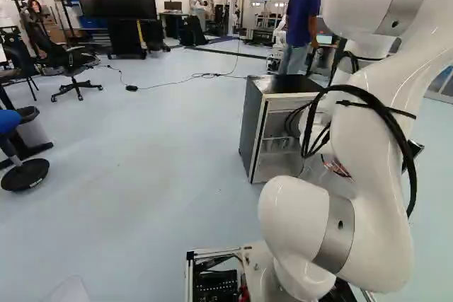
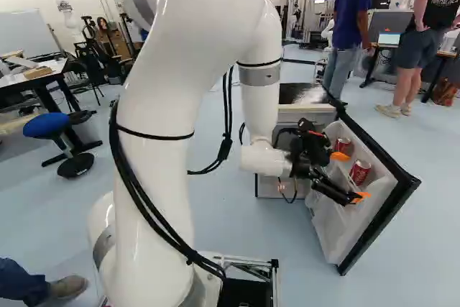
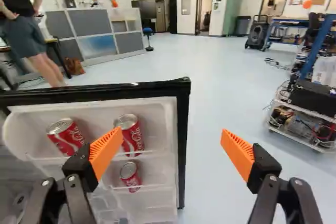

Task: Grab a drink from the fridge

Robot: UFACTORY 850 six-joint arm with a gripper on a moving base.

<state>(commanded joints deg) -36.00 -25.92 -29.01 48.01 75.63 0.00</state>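
A black gripper (image 2: 350, 176) reaches toward the open door (image 3: 184, 129) of a small fridge (image 1: 289, 132), its fingers spread wide with nothing clamped between them. Three red soda cans sit in the door's white shelves ahead. One upper can (image 3: 137, 137) is partly hidden behind an orange pad (image 3: 106, 149); its neighbor (image 3: 67, 137) lies outside that same finger. The third can (image 3: 130, 176) rests on the shelf below, inside that finger's line. The door's black edge appears between the fingers, the opposite pad (image 3: 238, 153) beyond it, over the floor (image 3: 210, 98).
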